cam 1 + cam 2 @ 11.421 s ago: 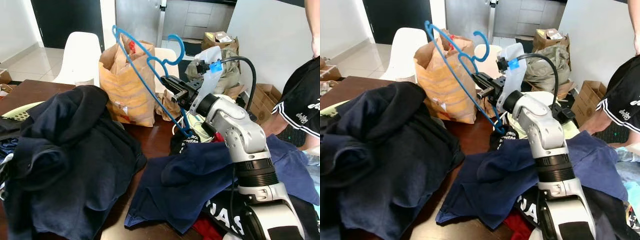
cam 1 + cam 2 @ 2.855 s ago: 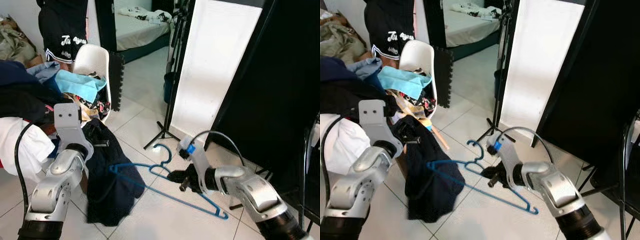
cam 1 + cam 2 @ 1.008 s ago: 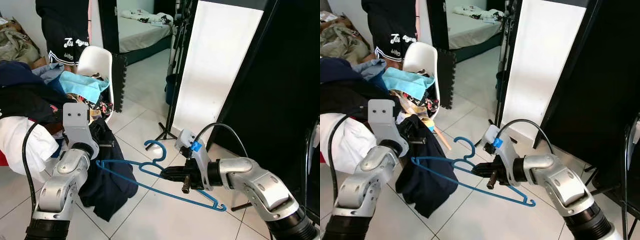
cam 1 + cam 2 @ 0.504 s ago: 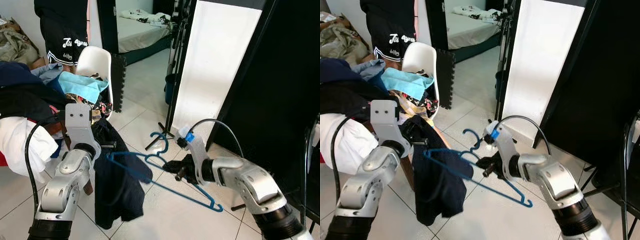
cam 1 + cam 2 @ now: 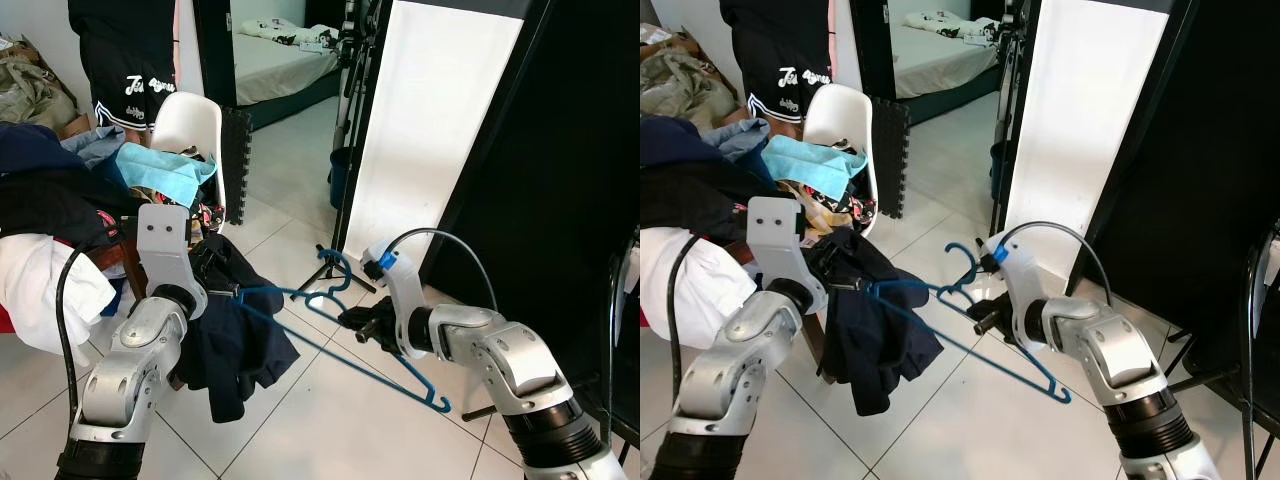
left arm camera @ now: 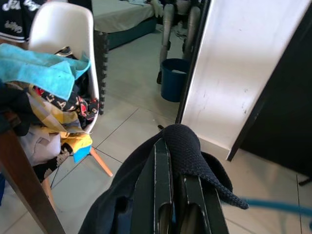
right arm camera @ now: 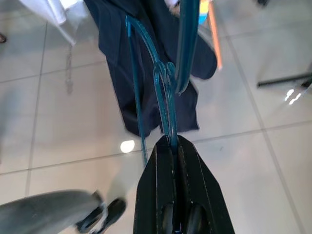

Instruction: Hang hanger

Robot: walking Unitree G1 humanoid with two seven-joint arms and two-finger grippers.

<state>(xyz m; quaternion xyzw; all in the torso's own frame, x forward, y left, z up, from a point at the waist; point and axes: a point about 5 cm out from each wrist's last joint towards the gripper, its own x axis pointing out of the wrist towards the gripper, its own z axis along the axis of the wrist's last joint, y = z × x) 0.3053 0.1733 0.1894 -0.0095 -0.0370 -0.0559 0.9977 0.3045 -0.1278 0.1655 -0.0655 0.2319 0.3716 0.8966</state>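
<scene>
We find the robot on a tiled floor (image 5: pixel 300 420) facing a tall white panel (image 5: pixel 430 140), with a white chair (image 5: pixel 190 125) heaped with clothes to its left and a person (image 5: pixel 125 50) standing behind it.

The dark navy garment (image 5: pixel 235 345) hangs from the left gripper (image 5: pixel 218 292), whose fingers are pinched together on a fold of the cloth, as the left wrist view confirms. Half a second ago the garment hung longer and lower; it now sits bunched higher, with one end of the hanger in front of it.

The blue hanger (image 5: pixel 340 335) is held in mid-air between the two arms. The right gripper (image 7: pixel 171 146) is clamped on it just below the hook, the fingers closed tight on the plastic. Since a second ago the hanger has tilted: its hook has risen toward the panel and its far end now slopes down toward the floor on the right.

We judge the work to be at the threading stage. The hanger has not yet entered the garment, and no rail for hanging can be made out.
</scene>
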